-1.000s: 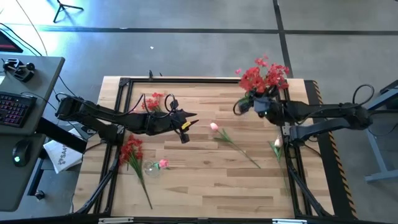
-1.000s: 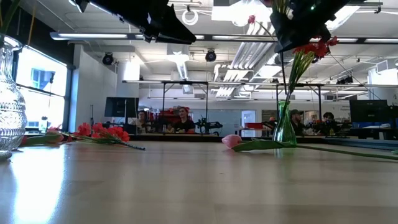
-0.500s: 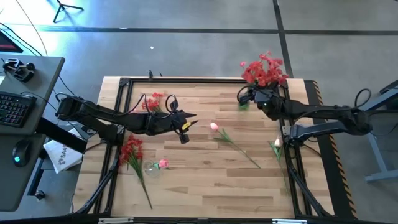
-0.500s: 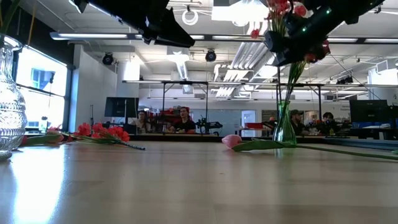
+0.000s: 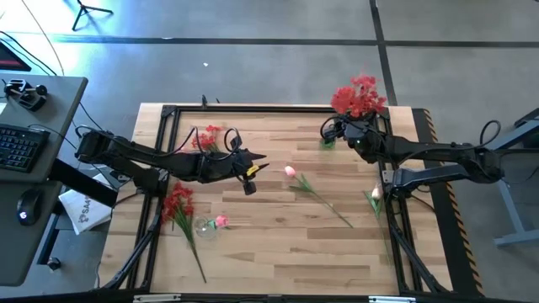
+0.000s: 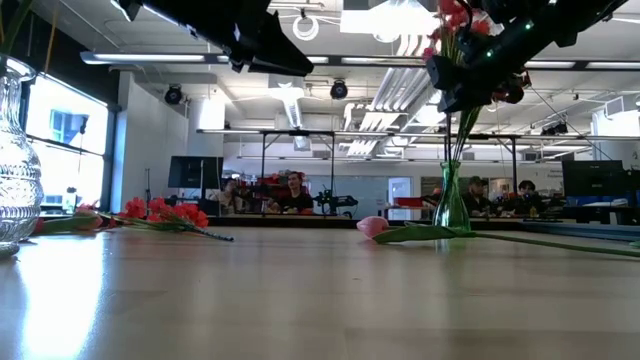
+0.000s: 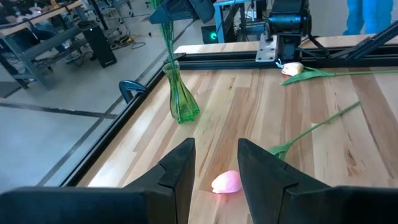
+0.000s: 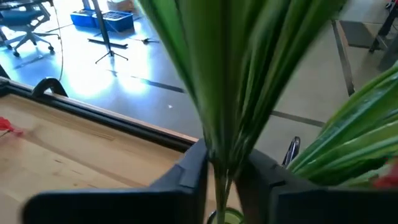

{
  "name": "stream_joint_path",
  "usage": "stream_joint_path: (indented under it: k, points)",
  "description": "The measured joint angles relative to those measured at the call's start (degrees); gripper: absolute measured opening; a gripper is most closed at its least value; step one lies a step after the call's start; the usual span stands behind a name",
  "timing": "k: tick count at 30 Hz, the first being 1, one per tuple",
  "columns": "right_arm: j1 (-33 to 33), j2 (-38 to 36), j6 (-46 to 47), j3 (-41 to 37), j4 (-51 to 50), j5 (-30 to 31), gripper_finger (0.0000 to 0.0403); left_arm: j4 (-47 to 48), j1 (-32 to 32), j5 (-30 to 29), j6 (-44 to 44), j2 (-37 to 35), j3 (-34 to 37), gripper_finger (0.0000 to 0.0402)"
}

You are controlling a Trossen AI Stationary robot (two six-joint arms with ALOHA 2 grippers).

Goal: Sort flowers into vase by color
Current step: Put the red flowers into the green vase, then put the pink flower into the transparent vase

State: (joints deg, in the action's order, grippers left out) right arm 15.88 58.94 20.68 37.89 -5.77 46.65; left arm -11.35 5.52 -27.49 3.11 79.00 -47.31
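My right gripper (image 5: 341,130) (image 8: 222,177) is opening around a bunch of red flowers (image 5: 358,94) above the green glass vase (image 5: 327,141) (image 6: 452,205) near the table's far right corner. My left gripper (image 5: 253,164) (image 7: 214,168) hangs open over mid-table, just left of a pink tulip (image 5: 290,172) (image 7: 226,182) that lies flat on the wood. A second, pale tulip (image 5: 375,198) lies by the right edge. More red flowers (image 5: 210,135) (image 5: 177,202) lie on the left side. A pink bud (image 5: 221,221) shows beside a clear vase (image 5: 205,225). My right gripper is letting go of the green stems (image 8: 221,149) of the red bunch between its two fingers, below the blossoms. The fingers come level from the table's right and lie across the stems. The bunch stands nearly upright, and its lower stems (image 6: 458,140) reach down into the green vase's neck.
A black frame rail (image 5: 253,108) runs round the table. A clear glass vase (image 6: 15,170) stands close to the low camera. People sit at desks (image 6: 290,190) in the room beyond. Bare wood (image 5: 278,248) lies toward the near edge.
My right gripper has moved toward the table's far edge and a little left, over the green vase. The red bunch has swung from a slant to nearly upright, its stems now straight down into the vase.
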Motion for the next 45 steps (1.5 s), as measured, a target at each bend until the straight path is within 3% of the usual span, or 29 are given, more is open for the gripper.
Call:
stream_joint_path:
  k: [5,11,22,26,29,33,39,45]
  points:
    - [0.1,-0.13,2.92,1.14,-7.26,-1.01,0.0159,0.0,0.0,0.14,-0.02,0.0,0.0,0.011]
    - [1.14,-0.17,8.88,6.27,-21.63,-8.46,0.0223,0.0,0.0,0.14,-0.02,0.0,0.0,0.011]
    - [1.1,-0.2,14.13,13.85,-42.37,-25.19,0.0236,0.96,0.0,0.14,-0.02,0.0,0.0,0.011]
    - [-1.14,-0.22,14.19,14.19,-44.87,-32.54,0.0236,1.29,0.0,0.14,-0.09,0.0,0.0,0.011]
    - [-4.46,-0.16,13.6,13.16,-44.48,-34.78,0.0236,1.31,0.01,0.14,-0.09,0.0,0.0,0.011]
    - [-10.88,-0.13,16.79,9.7,-39.97,-32.71,0.0236,1.39,0.02,0.14,-0.11,0.0,0.0,0.011]
    - [-19.48,-0.07,18.11,-1.84,-18.48,-30.88,0.0236,3.62,0.52,0.14,-1.44,0.0,0.0,0.011]
    - [-24.51,3.15,16.63,-11.18,0.32,-34.05,0.0236,7.81,3.1,0.13,-1.47,-1.15,0.0,0.011]
